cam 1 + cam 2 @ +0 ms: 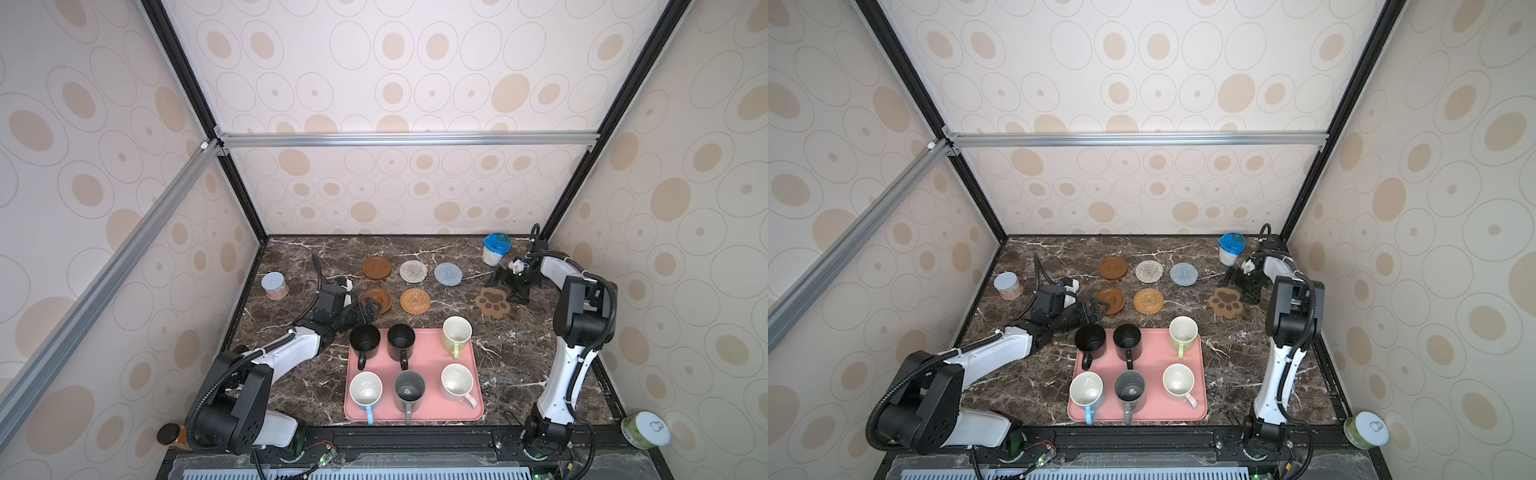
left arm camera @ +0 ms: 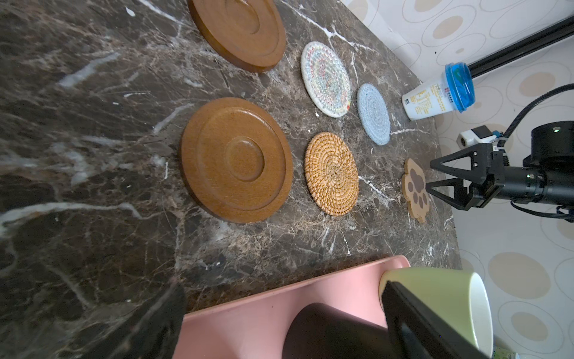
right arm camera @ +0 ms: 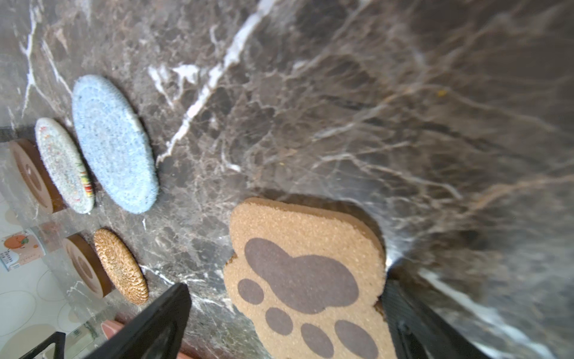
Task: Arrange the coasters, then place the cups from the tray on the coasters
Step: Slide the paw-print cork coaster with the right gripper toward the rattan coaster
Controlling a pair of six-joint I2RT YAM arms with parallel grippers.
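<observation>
In both top views the left gripper [image 1: 376, 312] covers the near-left edge of the near brown ringed coaster [image 1: 384, 297], and a dark-capped brown bottle [image 1: 169, 434] sits half hidden behind that arm's base. In the left wrist view the far brown ringed coaster [image 2: 239, 31], the pink tray [image 2: 248, 320] and a black mug [image 2: 329, 332] are cut by the frame. One finger [image 2: 413, 317] hides part of the light green mug [image 2: 435, 289]; the other is a dark blur. In the right wrist view the paw-shaped coaster [image 3: 307, 279] runs off the frame and the marble table [image 3: 466, 124] is smeared. The whitish woven coaster [image 3: 62, 164] and the rattan coaster [image 3: 121, 267] each overlap a brown disc behind.
</observation>
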